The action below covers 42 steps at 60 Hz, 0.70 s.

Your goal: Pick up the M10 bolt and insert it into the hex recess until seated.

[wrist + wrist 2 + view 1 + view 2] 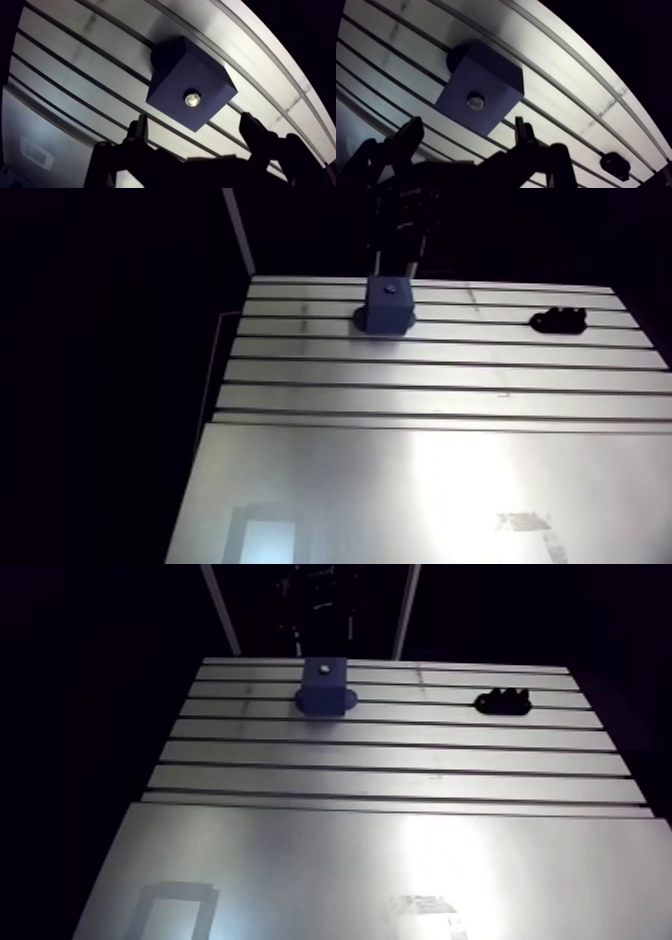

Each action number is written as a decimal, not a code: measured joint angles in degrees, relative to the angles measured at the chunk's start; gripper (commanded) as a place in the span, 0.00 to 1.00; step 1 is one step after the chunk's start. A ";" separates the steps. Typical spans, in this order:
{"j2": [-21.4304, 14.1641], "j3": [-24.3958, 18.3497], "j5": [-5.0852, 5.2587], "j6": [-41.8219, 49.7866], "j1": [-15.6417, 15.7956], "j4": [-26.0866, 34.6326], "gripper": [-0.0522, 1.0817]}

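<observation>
The gripper (195,121) hung spread and empty just over the blue block (172,80), whose hex recess (186,93) held the M10 bolt (192,99), apparently seated, so a straight lift clear without brushing the block seemed wisest.

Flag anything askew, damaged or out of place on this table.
Nothing stands out. The blue block sits flat on the slotted table, a bolt head shining in its top face. A small black part lies apart from it. The claw hangs open and empty above the block.
</observation>
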 measured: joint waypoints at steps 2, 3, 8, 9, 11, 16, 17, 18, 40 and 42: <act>-0.07 0.00 0.06 0.06 0.02 0.01 0.06; -0.10 0.00 0.08 0.10 0.04 0.01 0.06; -0.27 0.05 0.18 0.54 0.08 0.01 0.09; -0.29 0.06 0.19 0.67 0.08 0.01 0.12; -0.33 0.09 0.21 0.96 0.08 0.01 0.14; -0.42 0.17 0.23 2.09 0.08 -0.04 0.21; -0.44 0.19 0.23 2.40 0.08 -0.10 0.26; -0.44 0.21 0.23 2.65 0.08 -0.16 0.26; -1.27 1.53 0.89 7.27 0.09 -3.73 0.58; -1.33 1.64 1.03 7.45 0.09 -3.96 0.55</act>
